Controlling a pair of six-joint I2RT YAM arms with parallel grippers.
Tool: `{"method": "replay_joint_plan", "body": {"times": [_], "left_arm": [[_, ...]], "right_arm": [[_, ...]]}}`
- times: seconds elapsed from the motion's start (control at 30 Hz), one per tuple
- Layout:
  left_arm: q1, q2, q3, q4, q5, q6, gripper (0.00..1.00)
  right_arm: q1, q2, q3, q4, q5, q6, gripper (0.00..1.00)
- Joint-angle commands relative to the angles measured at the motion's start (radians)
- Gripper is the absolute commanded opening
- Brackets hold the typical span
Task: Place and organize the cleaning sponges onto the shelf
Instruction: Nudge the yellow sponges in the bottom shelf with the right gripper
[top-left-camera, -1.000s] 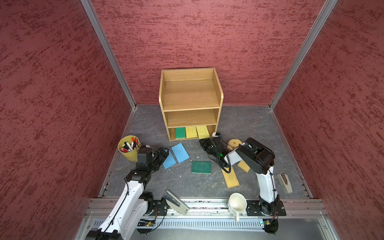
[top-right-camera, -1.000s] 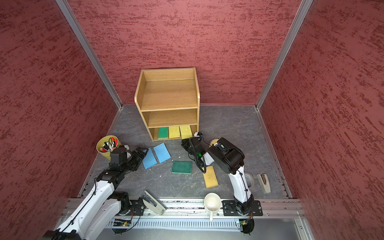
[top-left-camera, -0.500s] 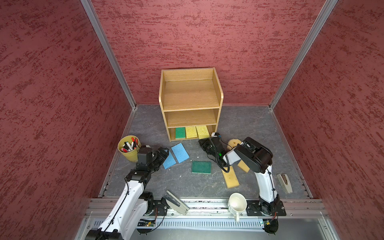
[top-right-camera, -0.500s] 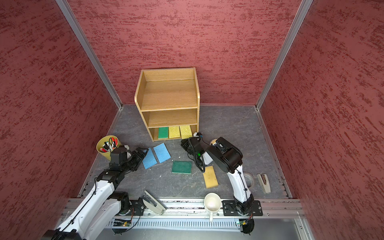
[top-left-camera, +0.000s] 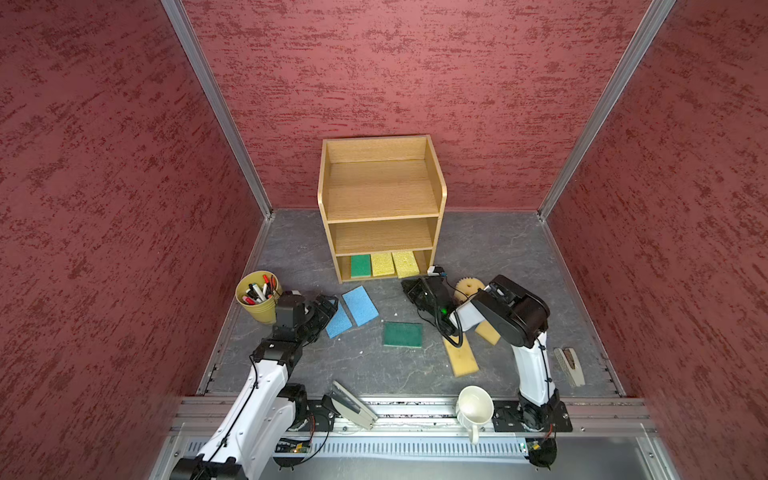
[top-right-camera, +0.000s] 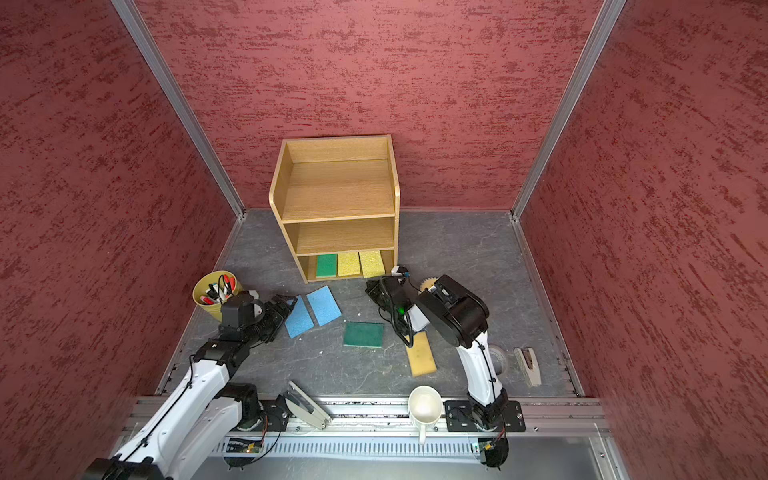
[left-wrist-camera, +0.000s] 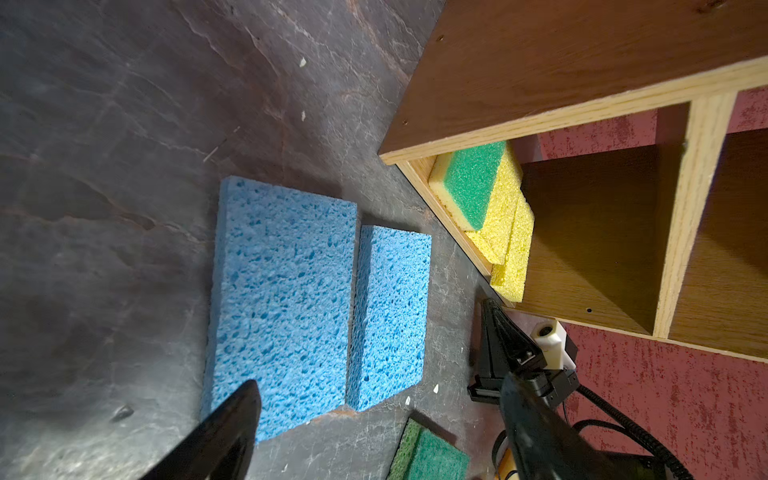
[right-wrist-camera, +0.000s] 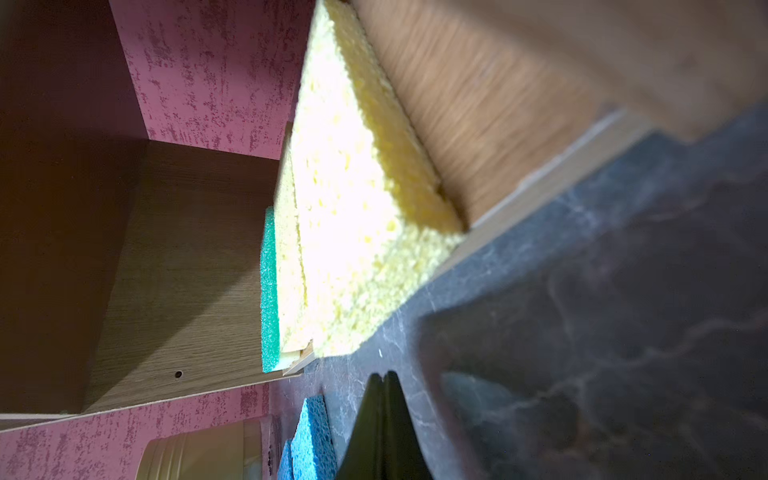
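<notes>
- The left arm reaches forward from the front rail (top-left-camera: 602, 415) with its forearm low, its wrist beside the yellow pen cup (top-left-camera: 257, 297). The left gripper (top-left-camera: 328, 306) points at two blue sponges (top-left-camera: 360, 305) lying side by side on the grey floor (top-left-camera: 498, 249).
- Its jaws are spread wide and hold nothing. In the left wrist view one fingertip (left-wrist-camera: 245, 399) overlaps the corner of the nearest blue sponge. Whether it touches cannot be told.
- The right arm rises from the rail, bends sharply at the elbow and slopes down toward the shelf (top-left-camera: 380, 189). The right gripper (top-left-camera: 407, 287) sits low, just in front of the right end of the bottom tier.
- Its fingers (right-wrist-camera: 383, 386) are pressed together with nothing between them.
- Three sponges lie in the shelf's bottom tier: a green sponge (top-left-camera: 360, 266) on the left, then two yellow sponges (top-left-camera: 382, 264).
- On the floor, a dark green sponge (top-left-camera: 402, 334) lies between the arms and a tan sponge (top-left-camera: 460, 357) lies near the right arm.
- A second tan sponge (top-left-camera: 487, 332) pokes out from under the right arm, mostly covered.
- The round yellow sponge (top-left-camera: 469, 286) shows only part of its scalloped edge behind the right wrist.
- In the right wrist view the closest yellow sponge is washed out by glare and the shelf wood is blurred. The blue sponges are cut off at the frame edge.
- A white mug (top-left-camera: 475, 407) sits on the rail.
</notes>
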Motion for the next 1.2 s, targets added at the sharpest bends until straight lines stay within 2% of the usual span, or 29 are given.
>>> {"method": "replay_joint_plan", "body": {"times": [0.0, 0.6, 1.17], "left_arm": [[0.003, -0.005, -0.005, 0.018, -0.002, 0.009, 0.9], [0.004, -0.006, -0.014, 0.023, -0.002, 0.008, 0.9], [0.003, 0.006, -0.004, 0.024, -0.001, 0.008, 0.9]], "right_arm": [[-0.003, -0.007, 0.011, 0.022, 0.033, 0.033, 0.0], [-0.002, -0.057, -0.018, 0.076, 0.008, 0.055, 0.0], [-0.003, -0.018, 0.055, 0.024, 0.037, 0.047, 0.0]]}}
